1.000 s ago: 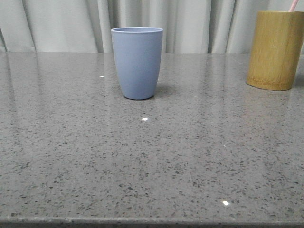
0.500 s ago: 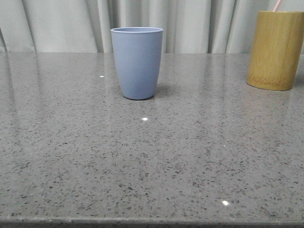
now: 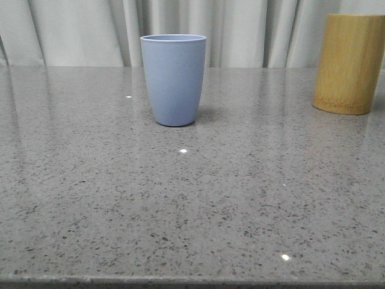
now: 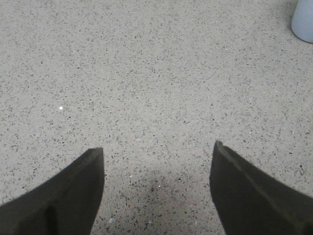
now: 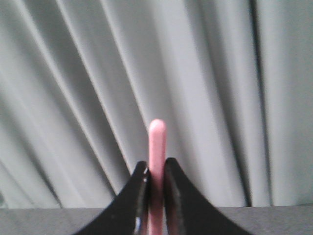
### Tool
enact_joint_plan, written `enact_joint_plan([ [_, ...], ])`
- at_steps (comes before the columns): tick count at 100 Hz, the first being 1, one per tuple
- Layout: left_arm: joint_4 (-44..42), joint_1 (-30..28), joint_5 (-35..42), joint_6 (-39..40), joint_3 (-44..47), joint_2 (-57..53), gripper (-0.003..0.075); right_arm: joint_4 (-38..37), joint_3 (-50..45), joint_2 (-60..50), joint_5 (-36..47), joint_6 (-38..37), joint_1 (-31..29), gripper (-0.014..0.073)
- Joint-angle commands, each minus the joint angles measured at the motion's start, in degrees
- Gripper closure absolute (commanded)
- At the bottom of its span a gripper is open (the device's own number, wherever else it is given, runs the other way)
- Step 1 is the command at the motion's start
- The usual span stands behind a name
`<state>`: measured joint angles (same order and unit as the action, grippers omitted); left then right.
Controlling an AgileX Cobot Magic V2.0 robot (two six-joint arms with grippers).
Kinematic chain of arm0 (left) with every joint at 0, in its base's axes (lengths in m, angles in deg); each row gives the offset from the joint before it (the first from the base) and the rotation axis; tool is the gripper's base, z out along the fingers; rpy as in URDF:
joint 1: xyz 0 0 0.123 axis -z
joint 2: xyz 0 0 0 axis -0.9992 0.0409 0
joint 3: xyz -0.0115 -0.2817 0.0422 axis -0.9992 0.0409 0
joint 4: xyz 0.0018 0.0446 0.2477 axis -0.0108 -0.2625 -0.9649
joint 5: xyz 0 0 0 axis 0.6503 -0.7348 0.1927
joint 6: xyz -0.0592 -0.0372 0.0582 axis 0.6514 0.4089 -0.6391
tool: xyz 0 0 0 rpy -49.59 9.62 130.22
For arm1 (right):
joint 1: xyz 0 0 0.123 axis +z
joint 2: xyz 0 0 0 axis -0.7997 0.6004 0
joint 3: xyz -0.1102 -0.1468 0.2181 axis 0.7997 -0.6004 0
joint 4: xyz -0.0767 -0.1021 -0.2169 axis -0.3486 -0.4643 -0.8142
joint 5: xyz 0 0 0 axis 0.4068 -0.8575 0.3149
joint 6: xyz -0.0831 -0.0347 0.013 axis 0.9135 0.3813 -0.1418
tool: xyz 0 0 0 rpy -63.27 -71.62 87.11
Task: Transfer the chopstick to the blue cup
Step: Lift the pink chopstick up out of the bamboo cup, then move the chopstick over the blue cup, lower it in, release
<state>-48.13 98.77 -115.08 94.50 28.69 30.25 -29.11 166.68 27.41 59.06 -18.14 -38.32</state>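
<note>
Above the speckled grey table (image 4: 156, 73), the left gripper (image 4: 157, 161) hangs with its two dark fingers (image 4: 68, 196) spread wide apart, nothing between them, pointing down at bare stone. A corner of the blue cup (image 4: 304, 19) shows at the edge of the left wrist view, well apart from the fingers.

The right gripper (image 5: 155, 181) is raised so that its camera looks level across the far edge of the table at the pleated white curtain (image 5: 220, 98). Its fingers (image 5: 129, 200) are pressed together on a single chopstick (image 5: 157, 142), which stands straight up between them; the rounded tip rises clear above the fingertips. The stick is pale pink, smooth and slender, and slightly blurred by its nearness to the lens. Its lower part is hidden between the fingers, so its full length cannot be told.

In the front view neither arm appears. The blue cup (image 3: 174, 78) stands upright a little left of centre on the table (image 3: 192, 198), a matte grey-blue tumbler without handle, narrowing toward its base, its rim open. Whether anything lies inside cannot be seen from this low angle. Far to the right, well apart from it, stands a yellow-brown bamboo cylinder (image 3: 350, 63), upright and cut by the frame's edge, with no stick showing above its rim. The curtain (image 3: 78, 30) closes the background behind both.
</note>
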Motion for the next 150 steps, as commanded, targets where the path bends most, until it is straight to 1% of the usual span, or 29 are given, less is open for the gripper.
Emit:
enact_joint_plan([
  [1, -0.07, -0.14, 3.91, 0.45, -1.35, 0.23, 0.0267, -0.64, 2.11, -0.57, 5.31, 0.61, 3.84, 0.0622],
  [22, -0.07, -0.14, 3.91, 0.45, -1.35, 0.23, 0.0267, -0.69, 2.11, 3.57, 10.67, 0.61, 11.41, 0.0622],
  [38, 0.04, -0.14, 3.79, 0.45, -1.35, 0.23, 0.0267, -2.06, 2.11, 8.01, 13.94, 0.66, 14.56, 0.0622],
  [55, 0.17, -0.14, 3.56, 0.45, -1.35, 0.23, 0.0267, -5.31, 2.11, 12.67, 14.94, 0.66, 16.77, 0.0622],
  [65, 0.17, -0.14, 3.56, 0.45, -1.35, 0.23, 0.0267, -6.62, 2.00, 14.97, 15.40, 0.66, 17.39, 0.0622],
  [83, 0.30, -0.14, 3.56, 0.45, -1.35, 0.23, 0.0267, -6.67, 0.50, 17.88, 18.57, 0.66, 17.97, 0.0622],
  [96, 0.30, -0.14, 3.56, 0.45, -1.35, 0.23, 0.0267, -6.67, -0.59, 19.41, 18.63, 0.66, 17.97, 0.0622],
  [138, 0.30, -0.14, 3.56, 0.45, -1.35, 0.23, 0.0267, -6.75, -4.61, 19.97, 19.45, 0.66, 17.97, 0.0616],
  [145, 0.30, -0.14, 3.56, 0.45, -1.35, 0.23, 0.0267, -6.75, -4.61, 19.97, 19.43, 0.66, 17.97, 0.0594],
  [150, 0.30, -0.14, 3.56, 0.45, -1.35, 0.23, 0.0267, -6.75, -4.61, 19.97, 19.49, 0.66, 17.97, 0.0550],
])
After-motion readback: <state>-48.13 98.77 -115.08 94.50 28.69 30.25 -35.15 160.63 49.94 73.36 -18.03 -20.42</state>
